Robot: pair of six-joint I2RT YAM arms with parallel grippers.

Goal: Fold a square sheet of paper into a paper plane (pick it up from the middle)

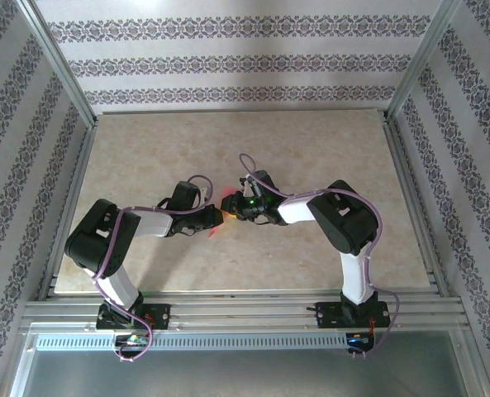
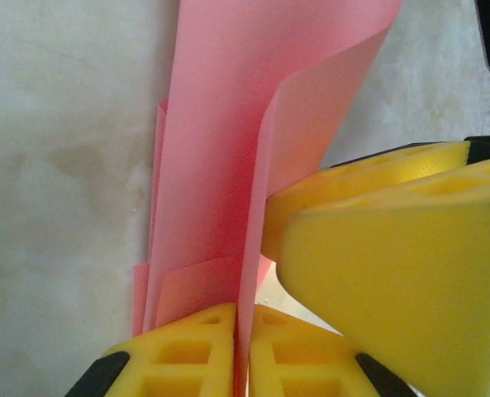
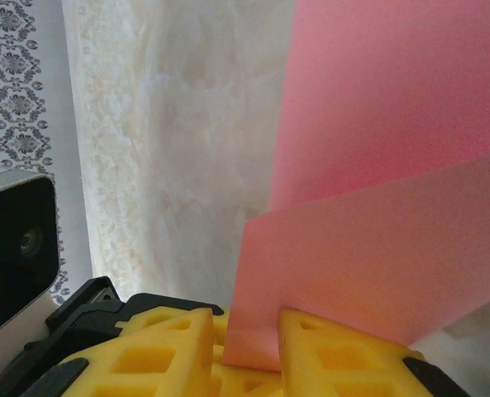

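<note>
Marbled beige table [image 1: 228, 141]; thin pink paper plane [image 2: 211, 165], creased layers.

My fingers [image 2: 187, 351] are bright yellow with black trim, and the paper [image 2: 220, 165] is plain pink-red, no print. The table [image 1: 311, 149] is beige and marbled, the walls [image 1: 228, 66] white with purple-grey floral stripes.

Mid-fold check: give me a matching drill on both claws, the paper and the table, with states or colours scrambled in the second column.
Column one:
1. left claw
2. right claw
3. paper
4. table

Column two:
a. beige, marbled
b. part open around the paper, its arm reaching in from the right of the top view
c. pink, folded into layers
d. shut on the paper, its arm reaching in from the left of the top view

Pairs: 1-d, 2-b, 3-c, 4-a
</note>
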